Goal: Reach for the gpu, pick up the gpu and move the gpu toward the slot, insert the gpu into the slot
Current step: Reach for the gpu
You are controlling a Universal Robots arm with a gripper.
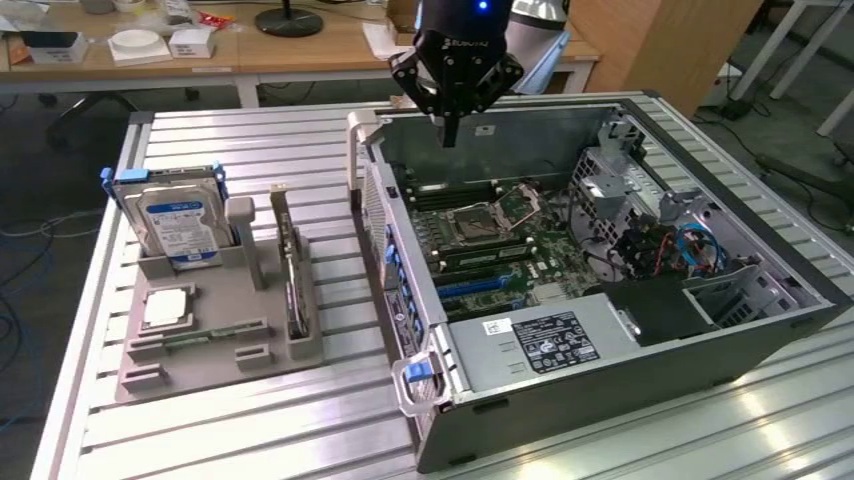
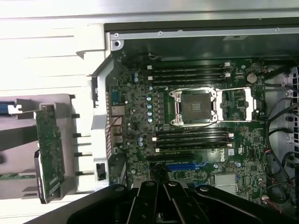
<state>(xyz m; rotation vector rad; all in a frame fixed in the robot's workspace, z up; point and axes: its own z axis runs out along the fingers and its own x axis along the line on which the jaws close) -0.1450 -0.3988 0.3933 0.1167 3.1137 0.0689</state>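
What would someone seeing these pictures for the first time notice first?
The open computer case, its motherboard bared, sits at the exterior view's right. The black gripper hangs shut and empty above the case's far end. At the exterior view's left, a grey holder carries a blue-labelled hard drive and the gpu, both standing on edge.

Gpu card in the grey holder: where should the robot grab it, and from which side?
Probably by its free top edge, near the middle, coming straight down from above. The gpu stands on its long edge in the grey holder, so its two flat faces are open for a pinch.
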